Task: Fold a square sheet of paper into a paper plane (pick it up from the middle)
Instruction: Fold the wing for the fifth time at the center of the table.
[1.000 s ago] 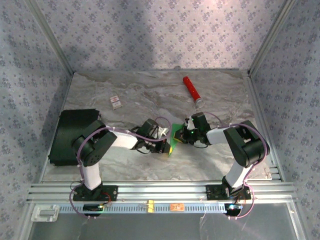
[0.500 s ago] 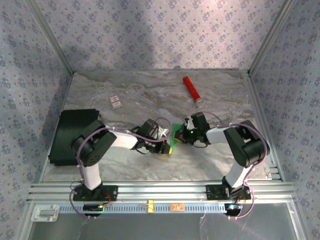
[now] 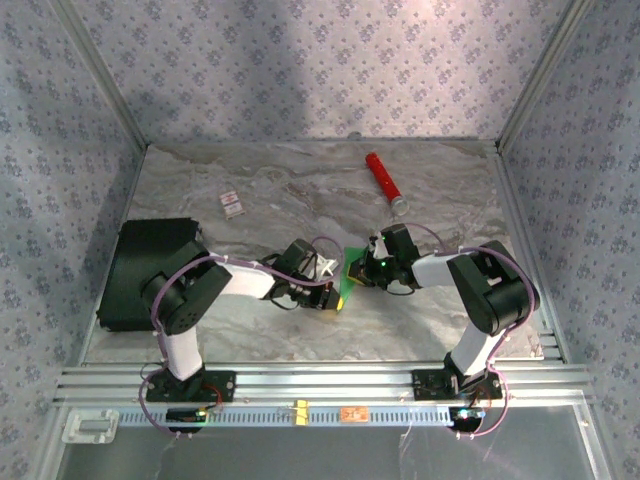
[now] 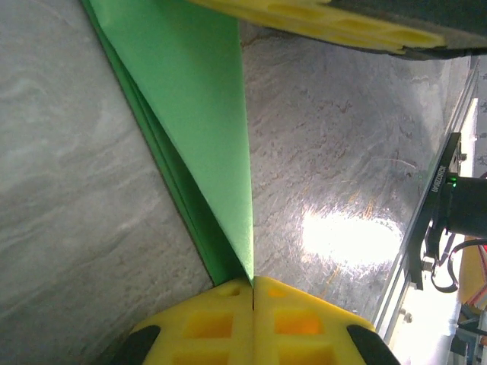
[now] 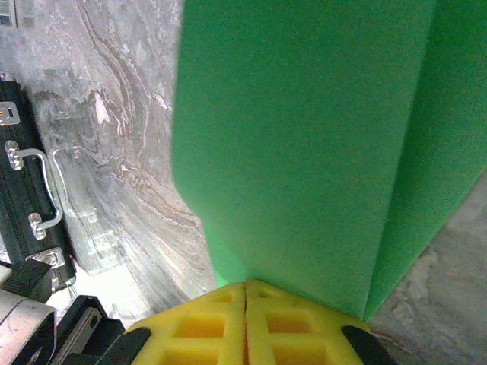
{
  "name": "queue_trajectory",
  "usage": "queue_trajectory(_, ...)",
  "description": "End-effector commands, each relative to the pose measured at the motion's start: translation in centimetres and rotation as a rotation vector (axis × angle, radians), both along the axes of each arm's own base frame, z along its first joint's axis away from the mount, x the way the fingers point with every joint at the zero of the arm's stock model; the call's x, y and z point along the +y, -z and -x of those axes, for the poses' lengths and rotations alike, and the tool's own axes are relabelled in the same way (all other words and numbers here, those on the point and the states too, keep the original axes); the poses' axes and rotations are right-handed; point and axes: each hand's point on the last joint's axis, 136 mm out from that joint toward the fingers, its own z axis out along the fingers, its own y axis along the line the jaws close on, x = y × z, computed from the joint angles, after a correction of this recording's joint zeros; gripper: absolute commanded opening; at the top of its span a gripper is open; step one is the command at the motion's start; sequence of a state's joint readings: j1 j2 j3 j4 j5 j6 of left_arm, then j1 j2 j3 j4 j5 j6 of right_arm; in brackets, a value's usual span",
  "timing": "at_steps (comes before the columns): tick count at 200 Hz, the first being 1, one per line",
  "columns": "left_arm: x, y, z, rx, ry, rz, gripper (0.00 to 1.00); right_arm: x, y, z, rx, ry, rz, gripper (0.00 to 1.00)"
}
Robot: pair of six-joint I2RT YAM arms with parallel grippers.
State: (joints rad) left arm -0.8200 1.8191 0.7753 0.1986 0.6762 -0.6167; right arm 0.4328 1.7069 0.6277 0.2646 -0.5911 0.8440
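Centre of counter [image 3: 250, 190]: creased green square sheet of paper [image 4: 205, 99] stands on edge between the arms, left hand [image 4: 253, 283] pinched shut on one folded corner, right hand [image 5: 245, 287] pinched on the opposite edge, seemingly holding the layers taut so the next fold lands true.

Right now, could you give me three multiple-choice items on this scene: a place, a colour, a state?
1. Where does the red cylinder lie?
A. far right area
B. near left corner
C. between the arm bases
2. What colour is the sheet of paper?
A. blue
B. green
C. white
3. How is the left tool?
A. wide open
B. shut on the paper
C. shut on the cylinder
1 A: it lies far back, right of centre.
2 B: both wrist views show green.
3 B: it pinches the green edge.
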Motion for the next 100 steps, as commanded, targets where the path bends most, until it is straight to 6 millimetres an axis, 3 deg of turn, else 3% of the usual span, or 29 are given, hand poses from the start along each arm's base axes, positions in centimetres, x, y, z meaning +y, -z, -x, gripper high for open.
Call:
queue_trajectory(1, 2.69, 2.04, 4.85, 0.156, 0.075, -0.121, 0.05, -3.05, 5.18, 2.38, 0.124, 0.047, 0.206, 0.09)
queue_trajectory(24, 2.92, 2.13, 4.91, 0.149, 0.073, -0.134, 0.0, -3.06, 5.18, 2.38, 0.124, 0.047, 0.209, 0.09)
queue_trajectory(100, 3.23, 2.08, 5.15, 0.136, 0.065, -0.164, 0.03, -2.85, 5.15, 2.31, 0.121, 0.044, 0.208, 0.09)
